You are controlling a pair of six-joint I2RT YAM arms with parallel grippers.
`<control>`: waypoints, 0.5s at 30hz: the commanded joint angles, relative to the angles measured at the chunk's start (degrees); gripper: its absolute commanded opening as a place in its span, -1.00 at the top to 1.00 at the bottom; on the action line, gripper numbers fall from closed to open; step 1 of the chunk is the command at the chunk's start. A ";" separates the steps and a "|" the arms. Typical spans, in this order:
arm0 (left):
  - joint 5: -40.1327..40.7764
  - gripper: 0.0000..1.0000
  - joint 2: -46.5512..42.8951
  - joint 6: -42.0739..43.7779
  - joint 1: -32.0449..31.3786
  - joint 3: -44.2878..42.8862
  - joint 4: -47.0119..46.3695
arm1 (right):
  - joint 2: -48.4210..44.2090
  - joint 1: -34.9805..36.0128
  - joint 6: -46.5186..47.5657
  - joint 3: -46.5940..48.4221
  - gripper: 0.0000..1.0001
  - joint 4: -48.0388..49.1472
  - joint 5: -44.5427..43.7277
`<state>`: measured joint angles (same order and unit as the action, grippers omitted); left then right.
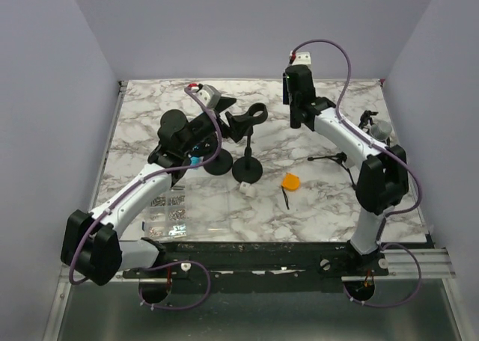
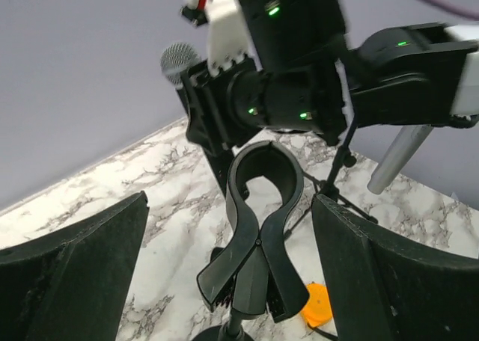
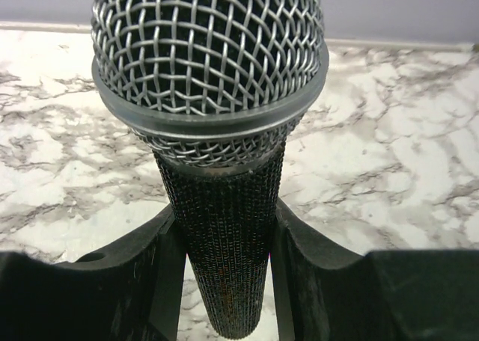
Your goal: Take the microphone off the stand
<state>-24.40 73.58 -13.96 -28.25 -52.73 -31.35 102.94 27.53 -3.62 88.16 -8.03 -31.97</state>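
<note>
Above the desk's [image 1: 142, 120] far side: mic [image 3: 213, 94] clamped in the right end effector [image 3: 224, 240], apart from the stand [image 1: 247, 152].
Its clip [image 2: 262, 199] sits between the left end effector's [image 2: 232, 262] spread fingers [image 2: 75, 266]; orange block [image 1: 290, 182] and tripod [image 1: 337, 158] nearby.

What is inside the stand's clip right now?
Nothing: the clip is empty, with table showing through its ring. The microphone is in the right gripper. Its back face is hidden.

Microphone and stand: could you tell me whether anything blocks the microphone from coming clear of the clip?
Nothing visible does. The microphone is clamped in the right gripper, already out of the clip, which sits empty on the stand.
</note>
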 commanded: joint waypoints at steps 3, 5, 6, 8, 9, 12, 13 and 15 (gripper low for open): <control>5.48 -0.77 -10.84 3.99 0.03 -1.31 7.50 | 13.57 -3.79 -8.94 15.22 0.99 -23.36 13.83; 9.07 -0.77 -14.84 4.55 0.00 0.42 7.22 | 17.65 -4.06 -10.05 19.22 0.99 -27.55 16.47; 10.65 -0.78 -16.44 4.80 0.03 0.96 7.02 | 19.48 -4.27 -10.87 21.21 0.99 -29.29 17.71; 12.06 -0.77 -18.49 5.57 -0.03 1.35 7.22 | 22.60 -4.51 -12.47 24.10 0.99 -32.12 20.40; 12.45 -0.77 -18.90 5.93 0.01 1.33 7.48 | 23.94 -4.55 -12.97 25.39 0.99 -32.95 21.55; 13.11 -0.76 -19.22 5.89 0.04 1.31 7.94 | 28.50 -4.63 -14.38 29.21 0.98 -35.97 22.55; 12.97 -0.76 -19.16 5.60 -0.05 1.31 8.33 | 29.56 -4.63 -14.85 29.88 0.98 -36.25 22.61; 13.32 -0.75 -18.85 4.65 -0.02 1.06 9.38 | 31.05 -4.66 -15.65 29.85 0.95 -35.30 23.53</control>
<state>-13.98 53.30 -9.21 -28.25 -52.38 -25.45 131.24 22.85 -16.08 115.24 -39.11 -12.64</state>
